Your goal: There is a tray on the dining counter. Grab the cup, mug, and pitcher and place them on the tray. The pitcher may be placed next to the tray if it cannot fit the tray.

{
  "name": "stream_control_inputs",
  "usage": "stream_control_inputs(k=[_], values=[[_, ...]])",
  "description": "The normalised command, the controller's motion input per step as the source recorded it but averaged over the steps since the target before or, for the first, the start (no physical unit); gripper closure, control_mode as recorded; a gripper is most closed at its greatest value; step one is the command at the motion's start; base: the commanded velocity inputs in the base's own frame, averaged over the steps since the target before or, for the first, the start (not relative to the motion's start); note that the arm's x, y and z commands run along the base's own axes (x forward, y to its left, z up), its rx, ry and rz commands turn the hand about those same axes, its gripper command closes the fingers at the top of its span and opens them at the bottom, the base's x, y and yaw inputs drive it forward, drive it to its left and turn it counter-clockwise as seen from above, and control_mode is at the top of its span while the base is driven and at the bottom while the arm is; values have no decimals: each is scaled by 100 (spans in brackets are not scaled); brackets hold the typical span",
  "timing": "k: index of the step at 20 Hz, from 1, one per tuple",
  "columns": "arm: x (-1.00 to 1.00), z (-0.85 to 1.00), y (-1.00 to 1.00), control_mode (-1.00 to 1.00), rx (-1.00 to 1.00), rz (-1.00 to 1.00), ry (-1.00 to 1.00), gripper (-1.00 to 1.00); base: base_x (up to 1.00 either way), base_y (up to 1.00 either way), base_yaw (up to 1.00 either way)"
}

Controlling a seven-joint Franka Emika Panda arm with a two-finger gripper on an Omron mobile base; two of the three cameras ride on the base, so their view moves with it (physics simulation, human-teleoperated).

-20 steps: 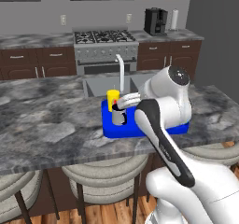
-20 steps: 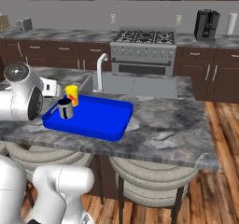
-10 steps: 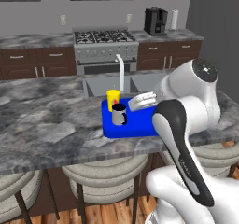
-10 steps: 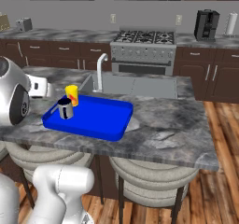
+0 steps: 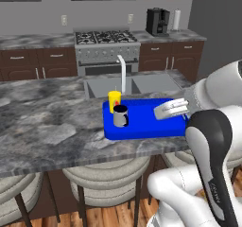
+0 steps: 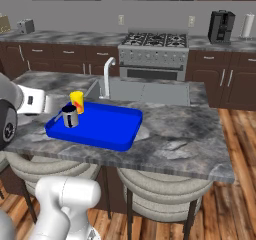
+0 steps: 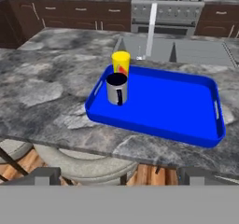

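One blue tray (image 5: 146,124) sits on the grey marbled counter (image 5: 47,126), right in front of the sink (image 5: 142,85) with its single white faucet (image 5: 122,72). On the tray there's one yellow cup (image 5: 114,101) and one grey mug (image 5: 120,116), parked in the corner nearest the faucet, mug just in front of the cup and pretty much touching it. The rest of the tray is bare blue. The gripper (image 5: 165,110) hangs in front of the tray, well apart from both, fingers spread wide and holding nothing. Three round stools (image 5: 106,181) under the counter. One stove (image 5: 106,44) and one coffee maker (image 5: 157,21) along the back wall.
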Motion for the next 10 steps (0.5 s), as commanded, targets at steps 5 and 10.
stream_control_inputs(k=[5, 10], values=[[-23, 24, -13, -100, -5, -17, 3, -100, 0, 0, 0], [-1, 51, -20, -100, 0, -10, 3, -100, 0, 0, 0]])
